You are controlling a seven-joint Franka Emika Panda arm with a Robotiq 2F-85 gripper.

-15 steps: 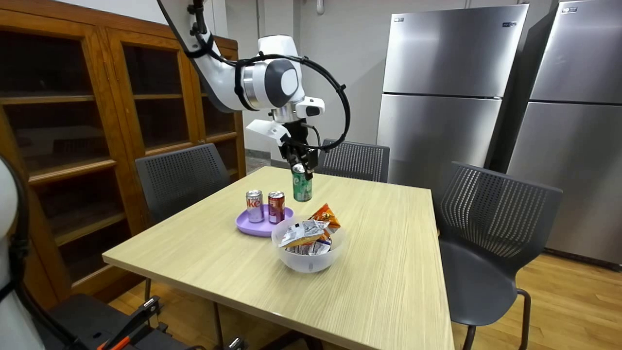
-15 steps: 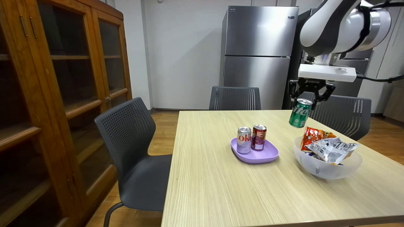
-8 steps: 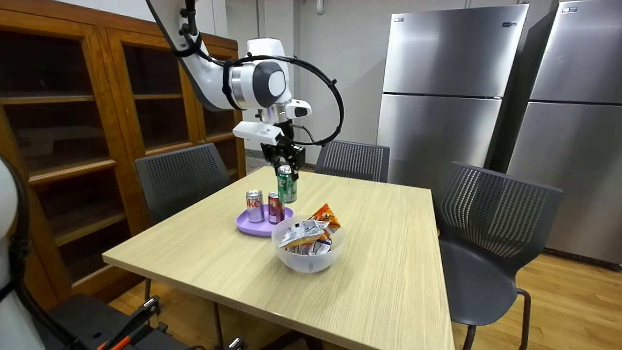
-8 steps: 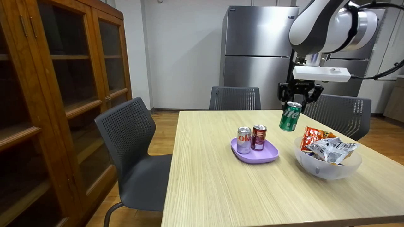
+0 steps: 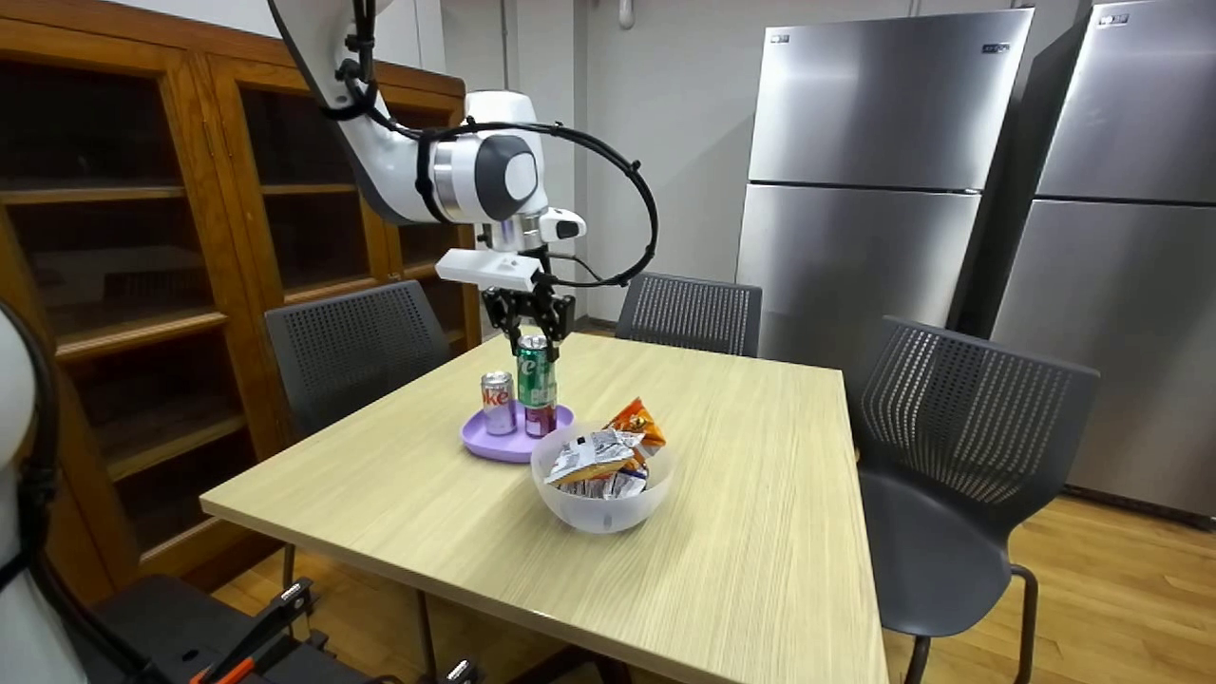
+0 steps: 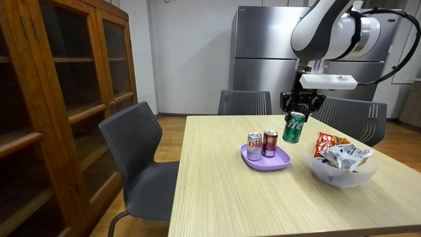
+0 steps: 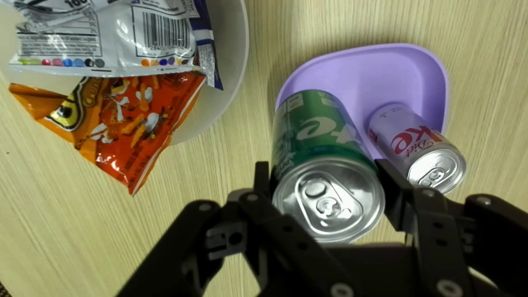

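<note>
Fingers point(image 7: 396, 198) have the green can point(image 6: 293, 127) pinched, one each side, close to its lid. Can is up off the bench point(image 6: 223, 197), leaning slightly, near the purple tray point(image 6: 280, 157); from the wrist it hides part of the tray. Tray sits flat with a silver Coke can point(image 6: 254, 146) and a dark red can point(image 6: 269, 143), both upright. Apart from it, same top: a frosted bowl point(image 6: 343, 179), snack bags point(image 6: 345, 156) sticking up past the rim.

Bench top is pale wood-grain, straight-edged. Three dark chairs point(image 5: 969, 408) with perforated backs around it in both exterior views. Room: brown wooden cabinet point(image 6: 72, 82) with glass doors and shelves, two stainless fridges point(image 5: 864, 237) side by side beyond the bench, pale wall point(image 6: 194, 65), wood-plank floor point(image 5: 1121, 589).
</note>
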